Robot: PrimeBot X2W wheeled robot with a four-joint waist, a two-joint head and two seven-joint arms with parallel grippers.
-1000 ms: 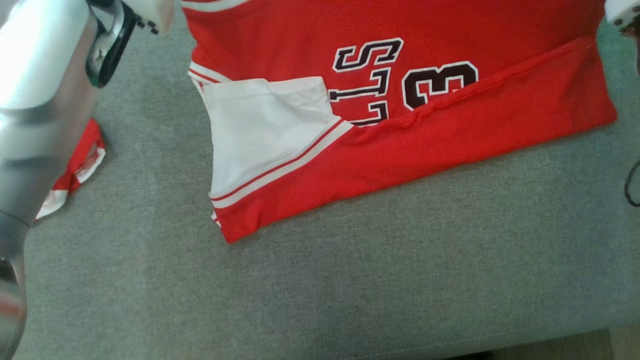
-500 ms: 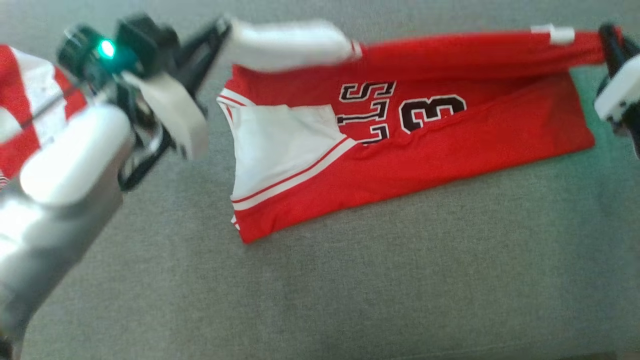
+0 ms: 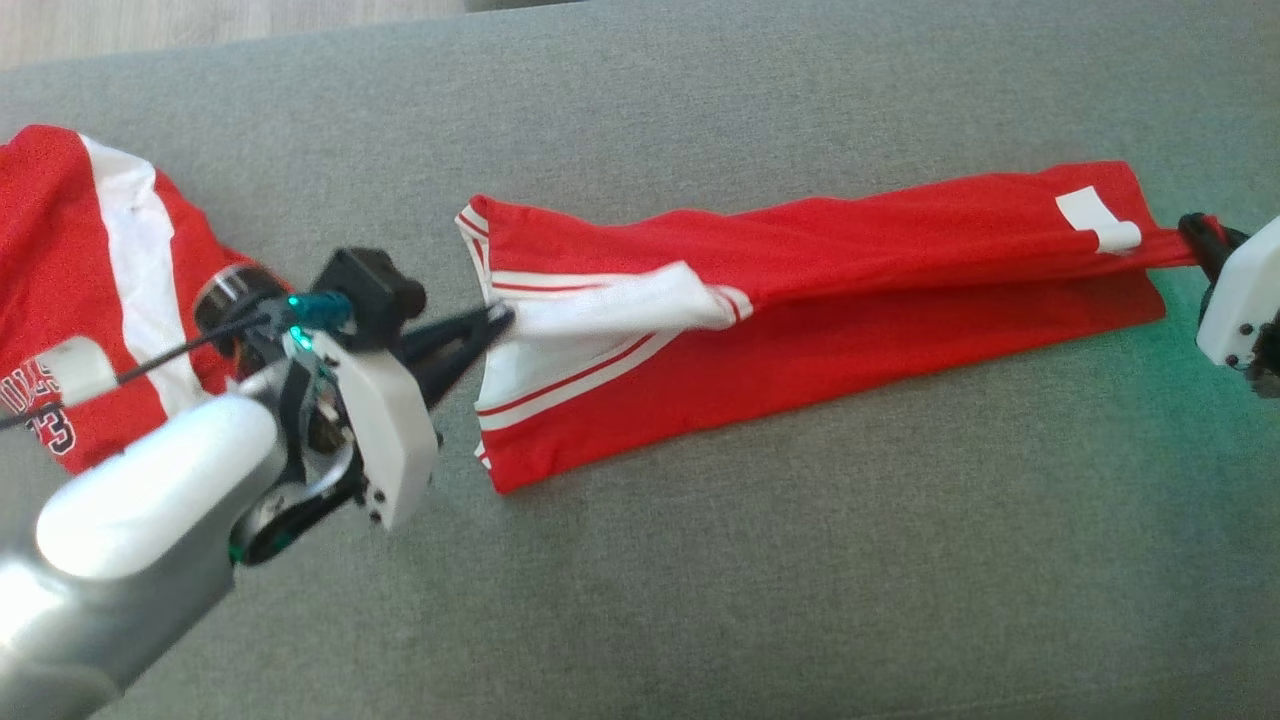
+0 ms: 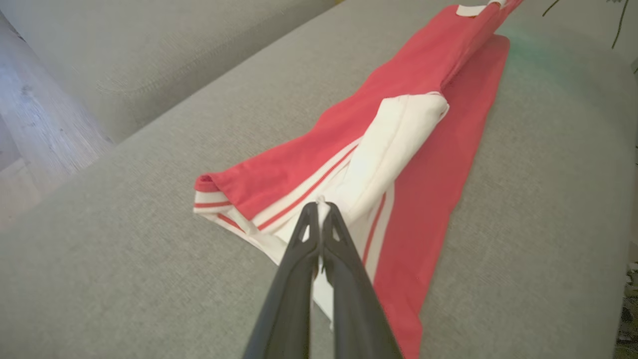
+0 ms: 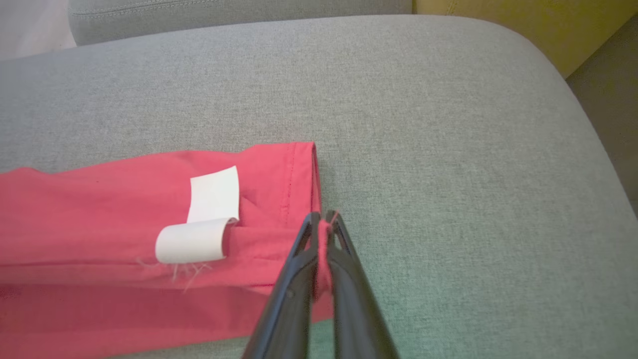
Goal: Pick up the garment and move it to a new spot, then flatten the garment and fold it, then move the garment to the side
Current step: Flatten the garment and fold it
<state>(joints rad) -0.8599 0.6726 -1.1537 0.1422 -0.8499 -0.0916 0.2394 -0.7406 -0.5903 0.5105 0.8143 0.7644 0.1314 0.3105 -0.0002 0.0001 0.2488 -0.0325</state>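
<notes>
The garment [image 3: 850,300] is a red jersey with white, red-striped trim, lying as a long narrow band across the grey cushion [image 3: 800,560]. Its upper layer is drawn over the lower one, with a white label [image 3: 1095,220] near the right end. My left gripper [image 3: 500,320] is shut on the white trim at the band's left end; in the left wrist view the fingertips [image 4: 319,207] pinch white cloth of the garment [image 4: 423,75]. My right gripper [image 3: 1190,235] is shut on the red corner at the right end, and the right wrist view shows red fabric of the garment [image 5: 99,219] pinched between its fingertips [image 5: 323,219].
A second red and white jersey [image 3: 90,280] lies at the far left behind my left arm. Wooden floor [image 3: 200,20] shows beyond the cushion's far edge. The cushion's rounded corner borders something yellow [image 5: 523,20] in the right wrist view.
The head camera has tilted, shifting the whole picture. Both grippers brought the garment's held edge over and down toward me, so the upper layer now covers the black lettering.
</notes>
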